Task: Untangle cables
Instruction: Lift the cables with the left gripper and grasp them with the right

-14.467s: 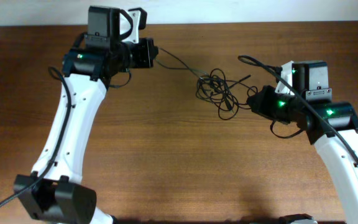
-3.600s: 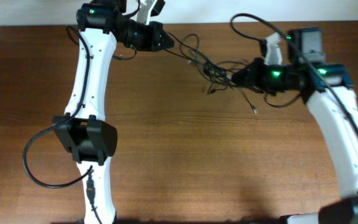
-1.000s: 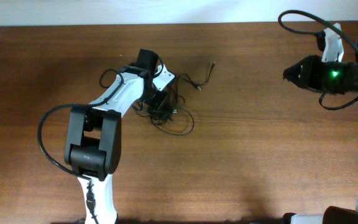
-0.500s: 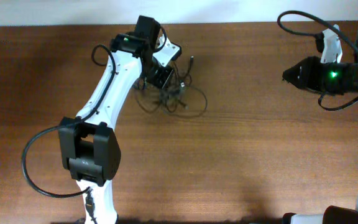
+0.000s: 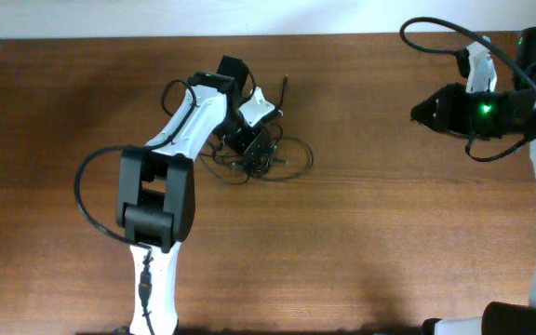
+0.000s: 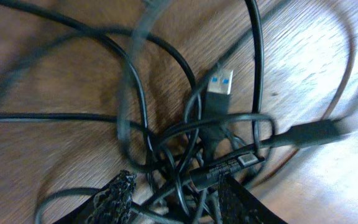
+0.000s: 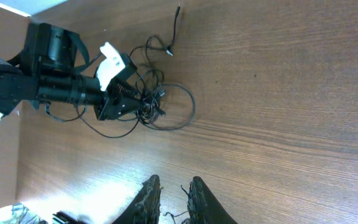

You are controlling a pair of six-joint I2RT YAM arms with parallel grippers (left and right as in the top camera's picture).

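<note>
From above, the cables [image 5: 282,160] lie in a tangled clump on the surface [image 5: 361,242], far and left of centre. The left hand [image 5: 257,147] is down in them and the right hand [image 5: 417,113] is well apart at the far right. Left wrist: fingers [image 6: 114,199] spread apart among the strands, a silvery plug [image 6: 219,84] just beyond. Right wrist: that hand is nearly closed, gripping nothing, with the clump far off to the left.
</note>
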